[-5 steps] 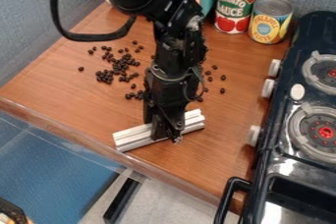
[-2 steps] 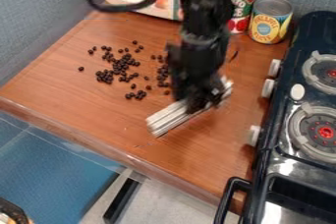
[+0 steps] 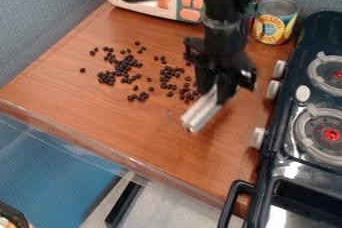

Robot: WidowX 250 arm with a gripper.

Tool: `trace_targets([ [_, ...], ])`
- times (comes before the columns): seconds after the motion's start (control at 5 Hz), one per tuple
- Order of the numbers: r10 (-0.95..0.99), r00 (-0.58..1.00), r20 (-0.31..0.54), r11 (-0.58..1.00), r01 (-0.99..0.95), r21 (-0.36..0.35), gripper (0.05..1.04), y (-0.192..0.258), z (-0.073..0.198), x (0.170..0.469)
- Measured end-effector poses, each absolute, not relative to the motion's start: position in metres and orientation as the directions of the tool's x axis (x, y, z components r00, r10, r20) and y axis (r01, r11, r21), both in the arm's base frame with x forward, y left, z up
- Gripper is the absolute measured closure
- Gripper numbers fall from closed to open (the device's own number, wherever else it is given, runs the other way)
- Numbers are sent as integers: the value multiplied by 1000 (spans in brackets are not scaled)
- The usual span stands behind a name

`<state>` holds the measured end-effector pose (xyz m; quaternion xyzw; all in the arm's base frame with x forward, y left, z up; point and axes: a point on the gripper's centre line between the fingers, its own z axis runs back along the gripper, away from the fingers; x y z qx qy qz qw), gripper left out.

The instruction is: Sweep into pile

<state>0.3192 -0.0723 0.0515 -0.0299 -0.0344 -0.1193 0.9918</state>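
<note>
Gripper (image 3: 218, 94): jaws closed on white bar (image 3: 203, 110), held aslant between dark beans (image 3: 123, 67) and stove (image 3: 283, 111).
Beans: loose clusters, tabletop (image 3: 100, 104).
Step, as judged: carrying the raised bar to the stove side of the beans. Next: bar low behind the stove-side stragglers, then push towards the main cluster.
Yellow-labelled can (image 3: 272, 24): metal top, contents unseen.

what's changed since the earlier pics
The gripper has moved right in the view and away from the counter's front edge, carrying the white block, which has turned to a steeper slant. Nothing was let go. The arm now hides more of the red can. The left cluster of dark beans, the yellow can and the stove stayed put.
</note>
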Motion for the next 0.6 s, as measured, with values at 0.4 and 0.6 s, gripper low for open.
trace_targets([
  [0.4, -159, 987, 23, 984, 161, -83, 741, -90, 26, 328],
  [0.6, -159, 987, 20, 984, 160, -81, 741, -97, 25, 332],
])
